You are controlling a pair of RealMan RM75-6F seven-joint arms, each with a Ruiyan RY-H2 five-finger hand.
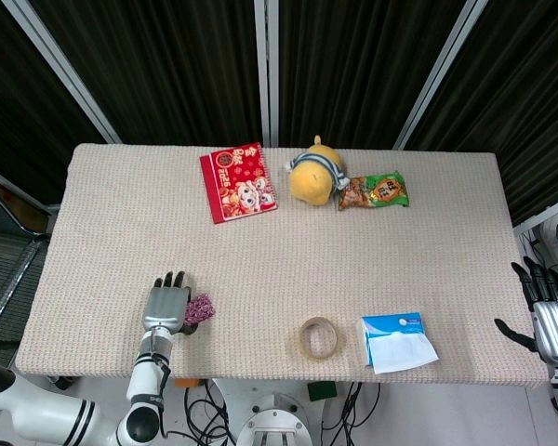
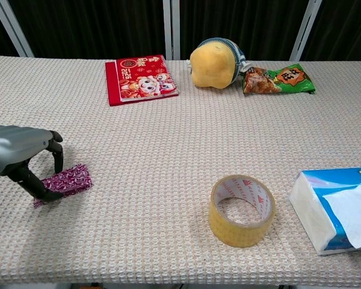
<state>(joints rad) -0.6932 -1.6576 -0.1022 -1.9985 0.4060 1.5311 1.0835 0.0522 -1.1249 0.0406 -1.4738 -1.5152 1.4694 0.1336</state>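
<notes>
While the left hand [image 2: 21,158] rests at the table's 8 o'clock corner, its fingers are curled down onto the small magenta patterned foil packet [image 2: 66,182], thumb and fingertips bearing on the packet's left end. The packet lies flat on the beige woven table cover [image 1: 260,260]; whether it is actually pinched or only touched cannot be told. Judged step: releasing the packet onto the table. The next move calls for opening the fingers, then a vertical raise of the hand without the packet. At the 4 o'clock edge the right hand [image 1: 549,316] hangs off the table, fingers spread, holding nothing. A yellow roll of packing tape [image 2: 242,209] sits at 6 o'clock.
</notes>
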